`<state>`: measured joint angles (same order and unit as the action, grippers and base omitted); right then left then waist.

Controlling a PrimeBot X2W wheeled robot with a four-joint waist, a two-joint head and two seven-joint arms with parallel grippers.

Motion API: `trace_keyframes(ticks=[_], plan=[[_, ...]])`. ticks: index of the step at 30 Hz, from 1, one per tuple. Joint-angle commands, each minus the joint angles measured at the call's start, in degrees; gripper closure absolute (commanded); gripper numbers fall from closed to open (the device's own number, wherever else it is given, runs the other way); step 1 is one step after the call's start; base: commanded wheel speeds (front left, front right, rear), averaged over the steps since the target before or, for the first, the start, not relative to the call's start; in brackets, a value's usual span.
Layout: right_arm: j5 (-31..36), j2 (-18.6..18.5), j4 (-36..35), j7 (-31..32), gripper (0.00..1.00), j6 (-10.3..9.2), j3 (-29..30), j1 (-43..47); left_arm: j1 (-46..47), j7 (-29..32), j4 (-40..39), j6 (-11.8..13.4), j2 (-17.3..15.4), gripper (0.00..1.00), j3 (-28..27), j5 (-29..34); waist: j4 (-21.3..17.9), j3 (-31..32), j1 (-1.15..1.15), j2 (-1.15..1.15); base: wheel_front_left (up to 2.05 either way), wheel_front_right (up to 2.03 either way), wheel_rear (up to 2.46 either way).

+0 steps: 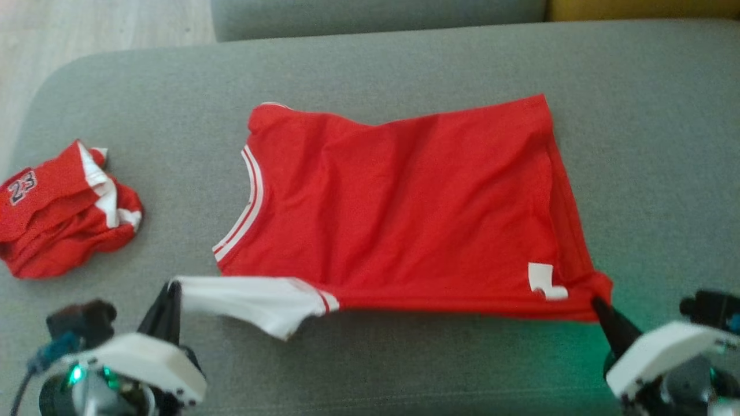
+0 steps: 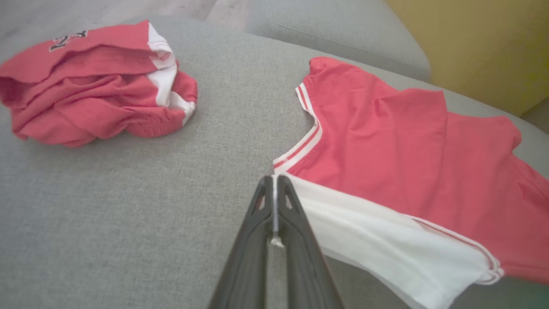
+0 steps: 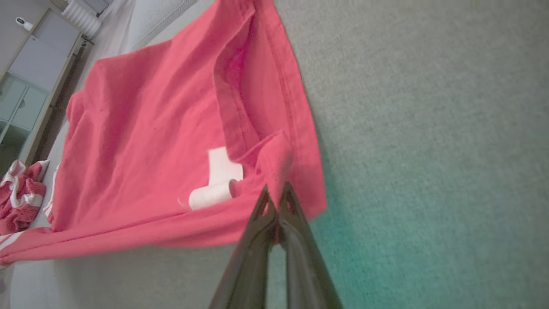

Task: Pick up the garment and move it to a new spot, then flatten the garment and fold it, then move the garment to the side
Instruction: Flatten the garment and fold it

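left gripper [image 1: 172,292] clamped on shirt [image 1: 404,202] sleeve [image 1: 248,300] | right gripper [image 1: 595,301] clamped on hem corner [image 1: 598,286] | held edge to be kept taut, level, parallel to sofa [image 1: 404,63] front edge

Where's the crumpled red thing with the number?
The bundle lies far left in the head view on the grey cushion, apart from the spread shirt, beyond the left hand.

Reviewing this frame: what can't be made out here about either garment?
1. Head view: the crumpled garment is cut off by the left edge.
2. Right wrist view: the white label is curled, any print too small to read.
3. All views: the underside of the red shirt, hidden against the cushion.
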<state>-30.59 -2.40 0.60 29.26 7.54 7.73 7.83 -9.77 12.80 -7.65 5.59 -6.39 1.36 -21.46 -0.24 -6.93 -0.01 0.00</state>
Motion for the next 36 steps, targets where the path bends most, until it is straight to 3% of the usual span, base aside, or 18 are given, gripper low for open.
trace_keyframes(ticks=[1, 14, 15, 16, 17, 22, 30, 36], plan=[[0.1, -0.6, -1.8, 0.5, 1.00, -0.05, -0.8, -4.0, 3.6, 0.3, -1.2, -0.2, -1.2, 1.00, -2.0, -0.3, -0.7, -0.9, 0.01, 0.00, 0.00, 0.00, 0.00], [2.2, -0.6, 4.4, 3.6, 1.00, -0.05, -2.9, -16.8, 18.6, 4.4, 11.3, -4.5, -3.7, 1.00, -1.3, -4.6, -2.5, -5.9, 0.01, 0.00, 0.00, 0.00, 0.00], [2.3, -0.6, 4.5, 3.0, 0.82, -0.05, -3.3, -17.5, 19.2, 4.8, 12.3, -4.7, -3.8, 1.00, -1.2, -4.9, -2.5, -6.2, 0.01, 0.00, 0.00, 0.00, 0.00], [2.3, -0.7, 4.5, 2.1, 0.00, -0.05, -3.8, -18.1, 19.8, 4.9, 13.0, -4.9, -3.7, 0.62, -1.1, -5.2, -2.6, -6.4, 0.01, 0.00, 0.00, 0.00, 0.00], [2.4, -0.9, 4.5, 1.0, 0.00, -0.05, -4.4, -18.5, 20.2, 4.9, 13.6, -5.1, -3.5, 0.00, -1.1, -5.6, -2.6, -6.7, 0.01, 0.00, 0.00, 0.00, 0.00], [4.2, -3.1, 2.5, -8.2, 0.00, -0.05, -8.3, -19.4, 20.7, 1.6, 14.7, -5.0, -3.5, 0.00, -0.9, -4.4, -2.5, -7.5, 0.01, 0.00, 0.00, 0.00, 0.00], [12.5, -7.6, -1.7, -26.8, 0.00, -0.05, -13.0, -18.0, 18.8, -17.4, 10.9, -2.3, -2.0, 0.00, -0.8, 2.6, -2.1, -7.2, 0.01, 0.00, 0.00, 0.00, 0.00], [15.3, -8.1, -3.1, -31.2, 0.00, -0.05, -13.4, -15.1, 16.0, -24.3, 8.9, -1.1, -1.2, 0.00, 0.5, 5.8, -2.0, -5.6, 0.01, 0.00, 0.00, 0.00, 0.00]])
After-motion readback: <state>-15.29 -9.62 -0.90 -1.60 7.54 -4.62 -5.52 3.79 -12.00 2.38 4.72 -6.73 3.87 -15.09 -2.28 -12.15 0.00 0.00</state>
